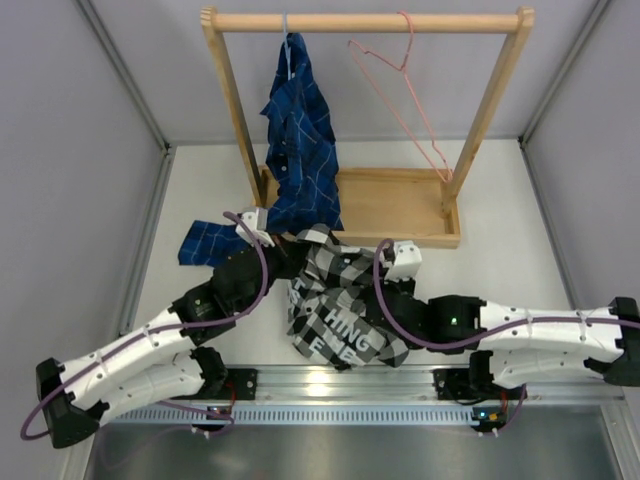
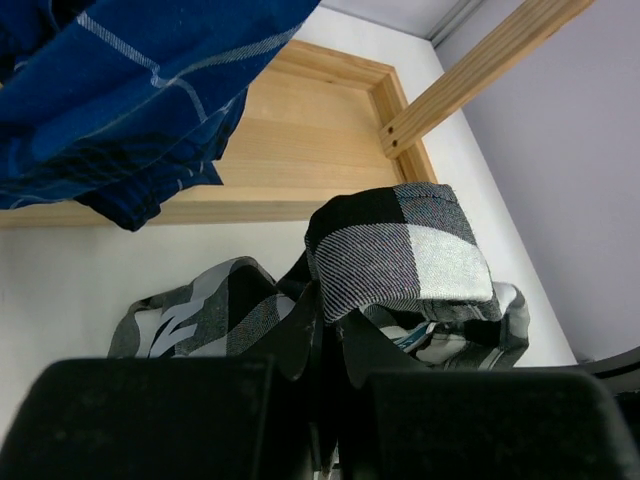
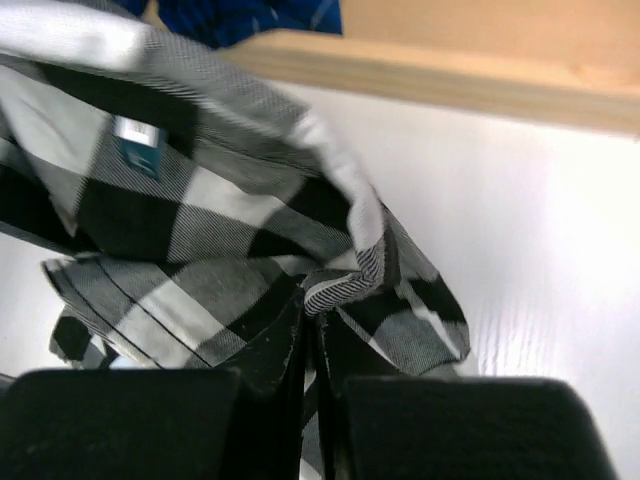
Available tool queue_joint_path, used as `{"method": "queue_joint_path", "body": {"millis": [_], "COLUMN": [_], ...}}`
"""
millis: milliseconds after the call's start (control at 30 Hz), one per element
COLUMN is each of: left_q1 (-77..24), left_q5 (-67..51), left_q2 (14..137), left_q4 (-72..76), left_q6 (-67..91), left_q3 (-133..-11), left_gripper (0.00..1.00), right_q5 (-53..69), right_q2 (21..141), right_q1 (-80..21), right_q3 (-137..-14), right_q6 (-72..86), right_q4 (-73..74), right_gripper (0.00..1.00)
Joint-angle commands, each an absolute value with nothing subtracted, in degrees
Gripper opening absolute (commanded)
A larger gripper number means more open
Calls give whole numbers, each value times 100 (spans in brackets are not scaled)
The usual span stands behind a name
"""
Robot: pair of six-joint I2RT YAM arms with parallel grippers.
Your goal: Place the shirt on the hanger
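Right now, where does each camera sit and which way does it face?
Top view: above and behind both arms, looking down on the table, wooden rack, pink hanger; both arms show.
Left wrist: rides the left arm, facing forward over the checked shirt toward the blue shirt; left tool shows.
Right wrist: rides the right arm, facing the checked shirt; right tool shows.
Shared: both wrist views see that shirt pinched and the rack's base.

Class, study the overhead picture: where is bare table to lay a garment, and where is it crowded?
Bare table lies between the rack base, the right arm and the right wall. A smaller patch lies left of the rack and the blue shirt. Crowded: centre front, where left claw and right claw pinch the checked shirt.
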State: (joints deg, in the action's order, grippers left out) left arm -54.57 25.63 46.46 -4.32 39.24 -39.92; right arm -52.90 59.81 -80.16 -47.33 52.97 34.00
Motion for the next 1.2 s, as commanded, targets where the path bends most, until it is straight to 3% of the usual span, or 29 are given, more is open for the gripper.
{"method": "queue_joint_path", "body": {"millis": [0,133,300,367,467,567,700,867,1033,1167], "left_q1": [-5476,-5484,-5476,-5484,-5476,-5484,-5484,-5816,-6381,-6337], "left_q5": [2286,1565,618,195,-298,-71,1121,2336,3515,4007], "left_q2": [4404,4202,4578,4850,5133,5133,4966,5325,6150,7039], "left_q4": [-61,131,89,27,26,79,948,967,161,-1132], "left_q6": [3465,2331,1082,845,1062,1483,2704,4595,5193,5510], "left_q3": [-4375,-5491,-7880,-8810,-9114,-8537,-6169,-4520,-4253,-4815], "left_gripper": [0,0,0,0,0,0,0,0,0,0], "right_q5": [-5538,-4906,-4265,-4262,-4894,-5430,-6440,-5997,-5371,-4354], "right_q2": [5907,5888,6415,6896,7154,6779,5742,4091,3735,4191], "right_q1": [-7972,-7989,-8200,-8331,-8542,-8552,-8543,-8543,-8482,-7545], "right_q3": [-5684,-7230,-10006,-11342,-12015,-11297,-9505,-6710,-4680,-4219], "right_q6": [3663,1744,-267,-596,-1071,-950,375,2621,4120,4439], "right_q4": [3015,2883,3084,3602,3858,3841,3744,4007,4219,4254], "right_gripper": [0,0,0,0,0,0,0,0,0,0]}}
